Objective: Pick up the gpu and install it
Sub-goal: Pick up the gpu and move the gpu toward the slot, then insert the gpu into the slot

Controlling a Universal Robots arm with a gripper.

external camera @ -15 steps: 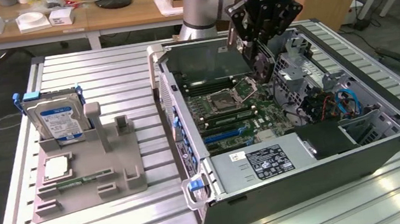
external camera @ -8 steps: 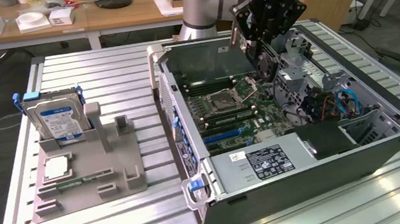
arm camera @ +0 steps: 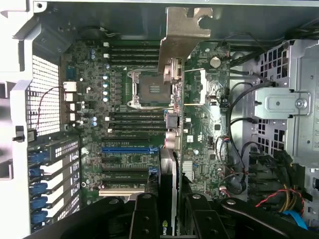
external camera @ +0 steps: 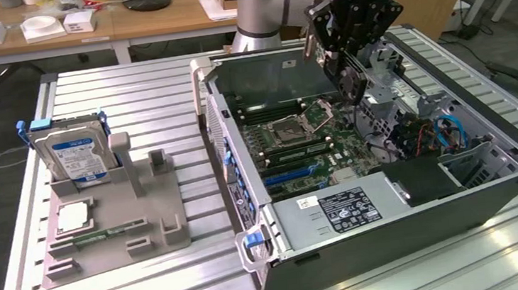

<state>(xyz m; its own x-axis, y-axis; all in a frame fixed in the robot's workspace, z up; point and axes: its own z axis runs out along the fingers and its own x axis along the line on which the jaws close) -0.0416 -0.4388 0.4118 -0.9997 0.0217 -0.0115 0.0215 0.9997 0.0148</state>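
Black fingers (arm camera: 144, 219) part-closed gripping gpu (arm camera: 182, 40) on edge, above motherboard (arm camera: 124, 94), inside open case (external camera: 393, 246), exterior view's upper right

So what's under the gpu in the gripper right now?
The motherboard, with its CPU socket and blue slot. The strip directly beneath the gpu is covered by the card itself.

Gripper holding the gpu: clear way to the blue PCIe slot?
Probably yes: the computer case is open, the blue PCIe slot looks empty, and nothing stands between it and the gpu held by the gripper.
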